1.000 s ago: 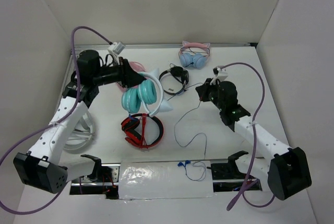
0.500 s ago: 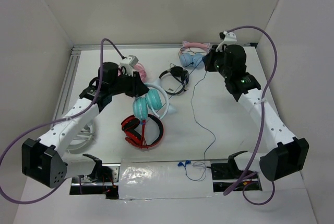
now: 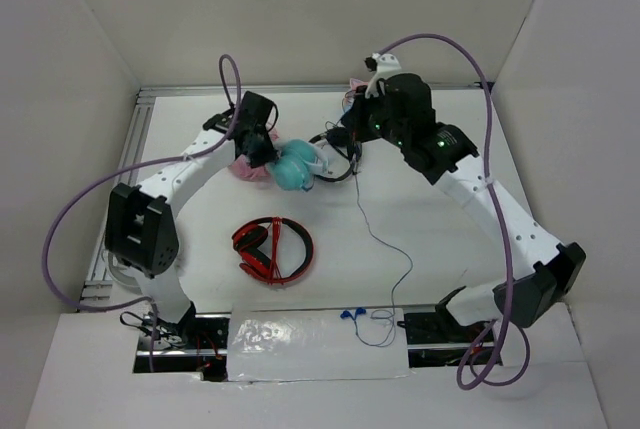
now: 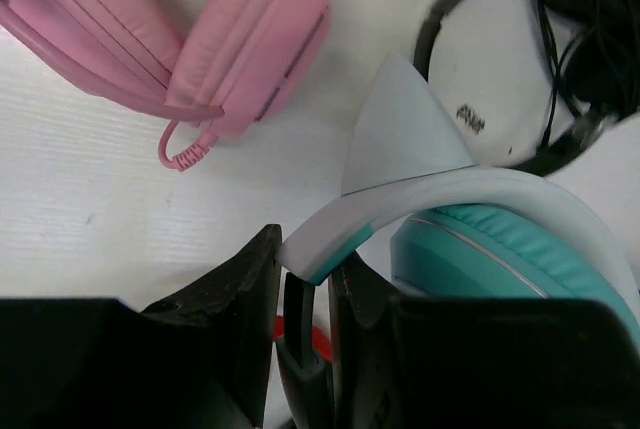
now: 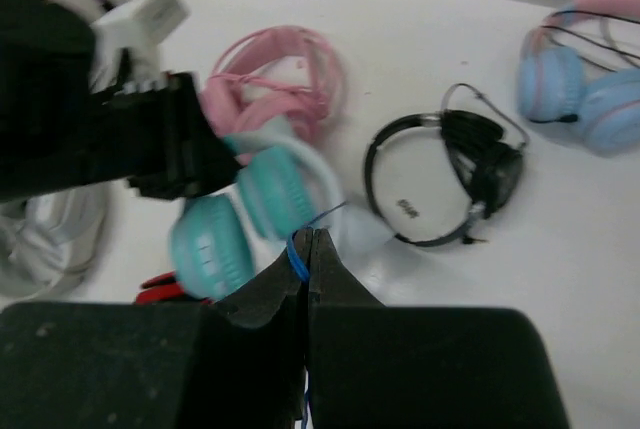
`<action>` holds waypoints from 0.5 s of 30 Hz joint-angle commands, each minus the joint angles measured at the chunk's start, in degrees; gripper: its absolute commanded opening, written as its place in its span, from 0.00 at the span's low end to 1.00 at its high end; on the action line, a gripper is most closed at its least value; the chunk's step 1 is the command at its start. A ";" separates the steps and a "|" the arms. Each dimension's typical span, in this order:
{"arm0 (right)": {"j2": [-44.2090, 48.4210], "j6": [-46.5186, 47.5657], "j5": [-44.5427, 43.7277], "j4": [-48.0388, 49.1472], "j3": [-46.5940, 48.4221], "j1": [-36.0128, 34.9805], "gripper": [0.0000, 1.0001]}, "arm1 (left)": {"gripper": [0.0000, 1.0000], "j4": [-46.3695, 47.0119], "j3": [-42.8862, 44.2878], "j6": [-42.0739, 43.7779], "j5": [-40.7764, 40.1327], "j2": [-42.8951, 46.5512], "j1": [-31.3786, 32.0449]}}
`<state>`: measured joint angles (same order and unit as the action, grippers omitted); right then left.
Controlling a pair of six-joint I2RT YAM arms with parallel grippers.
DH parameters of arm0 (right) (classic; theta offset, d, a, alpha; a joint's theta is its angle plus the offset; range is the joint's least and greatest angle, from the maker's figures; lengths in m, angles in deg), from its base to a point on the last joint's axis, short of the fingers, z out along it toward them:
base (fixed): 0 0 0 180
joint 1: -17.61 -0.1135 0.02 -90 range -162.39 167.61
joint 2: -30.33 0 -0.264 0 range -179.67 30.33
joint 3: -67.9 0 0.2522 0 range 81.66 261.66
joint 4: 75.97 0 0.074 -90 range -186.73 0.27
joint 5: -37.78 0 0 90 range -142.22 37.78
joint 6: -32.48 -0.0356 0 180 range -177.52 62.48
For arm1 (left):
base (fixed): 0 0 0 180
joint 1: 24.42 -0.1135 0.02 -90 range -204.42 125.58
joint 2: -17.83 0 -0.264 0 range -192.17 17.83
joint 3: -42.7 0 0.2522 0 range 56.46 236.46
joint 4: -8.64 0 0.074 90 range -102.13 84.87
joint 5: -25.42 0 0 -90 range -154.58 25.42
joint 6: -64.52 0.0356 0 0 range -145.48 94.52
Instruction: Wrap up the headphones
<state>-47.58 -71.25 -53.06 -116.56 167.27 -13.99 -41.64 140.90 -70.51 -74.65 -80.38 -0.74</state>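
Blue cable (image 5: 298, 260) pinched in the right gripper (image 5: 306, 235) may snag the black headphones (image 5: 489, 169). The left gripper (image 4: 305, 271) clamping the teal headphones (image 4: 480, 241) by the headband's edge could slip.

white table (image 3: 330, 219) boxed in by plain pale walls (image 3: 300, 19)

No legible text from where I sit.

The only print I can find is a small dark logo (image 4: 468, 121) on the white table inside the loop of the black headphones (image 5: 478, 161). The left wrist view shows it blurred and slanted, and in the right wrist view it is too small, so I cannot make out its letters.
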 commanded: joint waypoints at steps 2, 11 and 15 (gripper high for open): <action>-4.08 -3.57 5.67 -3.50 8.17 -3.91 0.00 | 0.00 -12.61 10.11 -15.51 -4.10 -4.96 0.22; -15.50 -2.81 11.44 -0.42 17.05 -10.59 0.00 | 0.00 -17.63 16.89 -25.45 -1.45 -9.36 1.28; -16.84 4.76 16.75 1.43 14.08 -13.75 0.00 | 0.00 -16.32 17.68 -25.02 -0.84 -8.31 1.10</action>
<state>-64.23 -72.65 -42.13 -118.20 181.10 -25.24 -59.04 155.07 -92.90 -76.61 -89.85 0.25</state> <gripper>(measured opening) 0.007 0.335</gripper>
